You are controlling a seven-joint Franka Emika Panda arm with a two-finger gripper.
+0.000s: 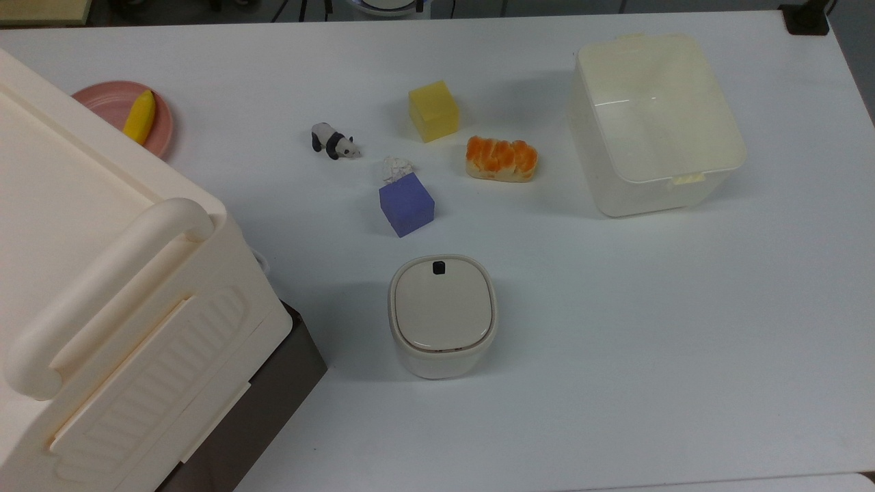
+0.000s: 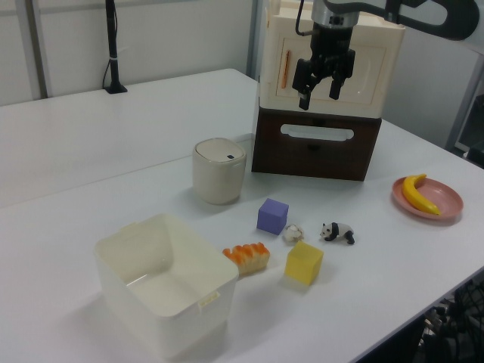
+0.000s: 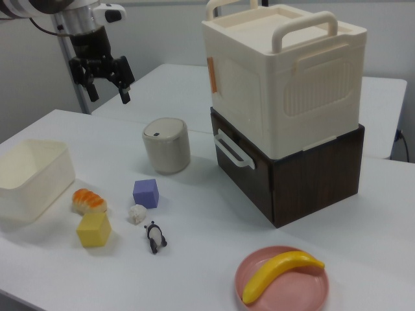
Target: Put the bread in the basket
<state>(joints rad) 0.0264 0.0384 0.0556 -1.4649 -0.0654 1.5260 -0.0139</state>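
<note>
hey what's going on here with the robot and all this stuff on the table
Nothing is being handled yet. The robot's hand hangs open and empty, high above the table. The bread lies on the table beside the basket, apart from it, and the basket holds nothing. Around the bread sit a yellow cube, a purple cube, a toy panda and a small lidded bin. The bread has not been picked up.

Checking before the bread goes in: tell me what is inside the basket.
The basket holds nothing; its bare floor shows in the top view and the left view. The bread lies on the table beside it, to the top view's left.
</note>
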